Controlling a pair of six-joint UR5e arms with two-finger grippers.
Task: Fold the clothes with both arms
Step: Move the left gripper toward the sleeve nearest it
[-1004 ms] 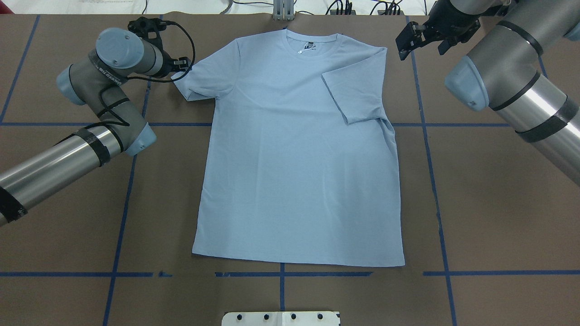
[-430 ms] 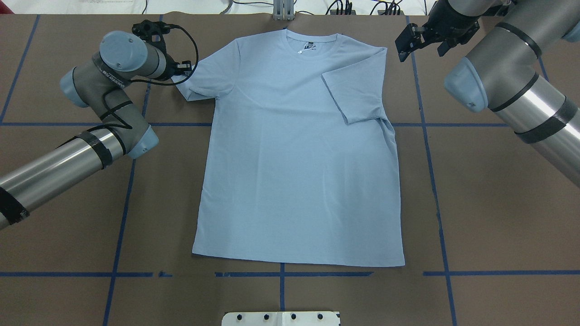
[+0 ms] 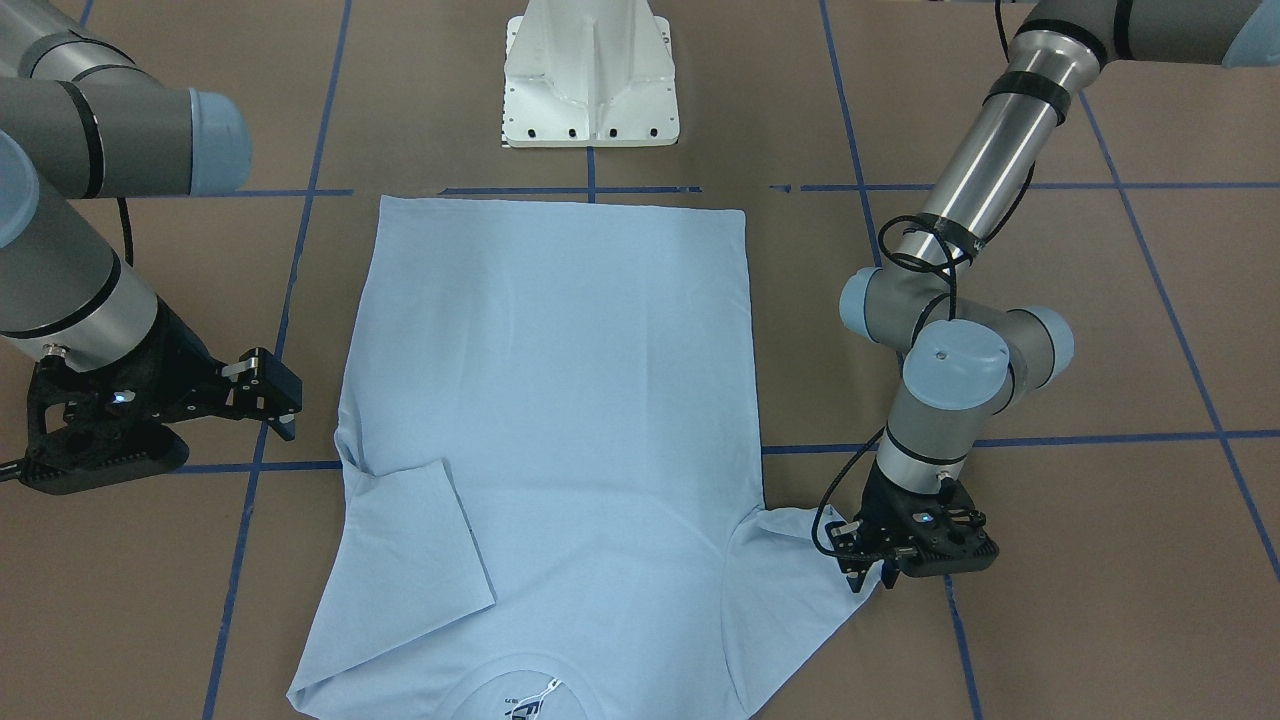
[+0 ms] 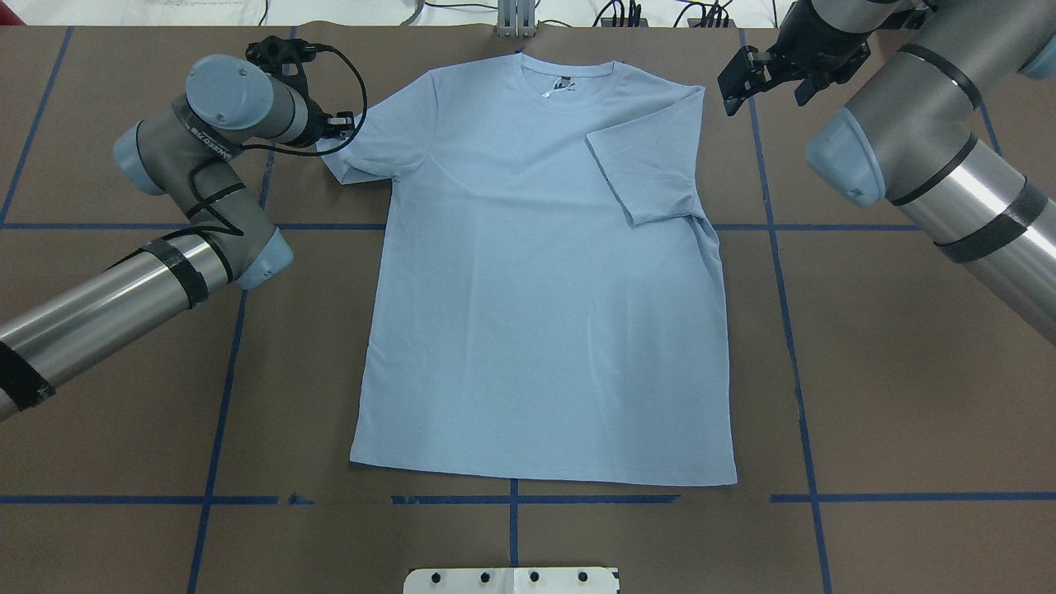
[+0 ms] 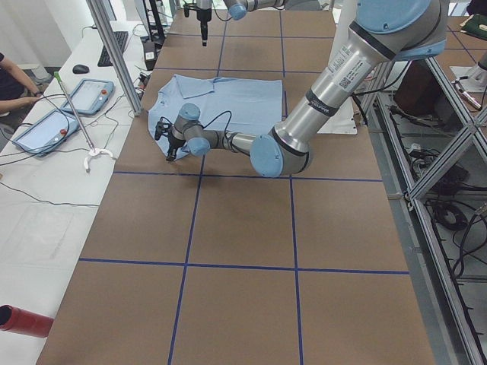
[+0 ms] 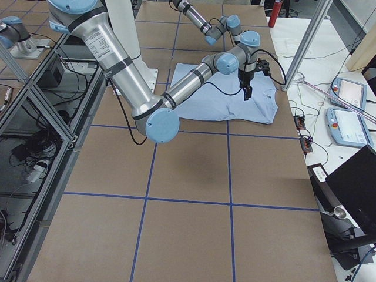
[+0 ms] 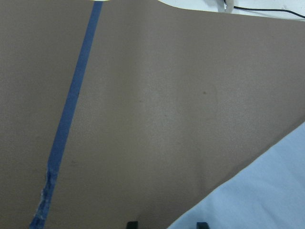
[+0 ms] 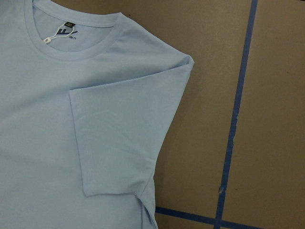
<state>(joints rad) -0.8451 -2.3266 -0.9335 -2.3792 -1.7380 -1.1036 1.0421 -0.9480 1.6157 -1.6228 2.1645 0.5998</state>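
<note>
Lying flat on the brown bench (image 4: 907,371), the light blue T-shirt (image 4: 536,313) meets the left end effector (image 3: 870,580) at the outer tip of the sleeve on the robot's left (image 3: 800,570), which is spread out to the side. The left wrist view shows the two black fingertips (image 7: 132,225) spread apart close to the bench. The sleeve's edge runs between them: one tip is over bare bench, the other over cloth, and nothing is pinched. The right end effector (image 4: 766,92) hangs raised beside the opposite shoulder, just off the shirt's edge, its fingers spread wide and holding nothing. The sleeve on that side (image 4: 643,173) is folded inward and lies on the chest.

The shirt's long axis runs straight away from the robot. The collar (image 4: 569,70) with its neck label (image 8: 66,29) points to the far edge of the bench, and the straight hem (image 4: 544,474) lies nearest the white pedestal base (image 3: 590,80). There are a few small creases below the folded sleeve.

Blue tape lines (image 4: 784,289) cross the bench in a grid, some passing under the cloth. A black cable (image 4: 355,82) loops from the left wrist just beside the spread sleeve. Beyond the far edge stands a white side table (image 5: 46,213) with teach pendants (image 5: 97,95), a person's forearm (image 5: 15,87) near them, and a red cylinder (image 5: 23,321) at the end on the robot's left
</note>
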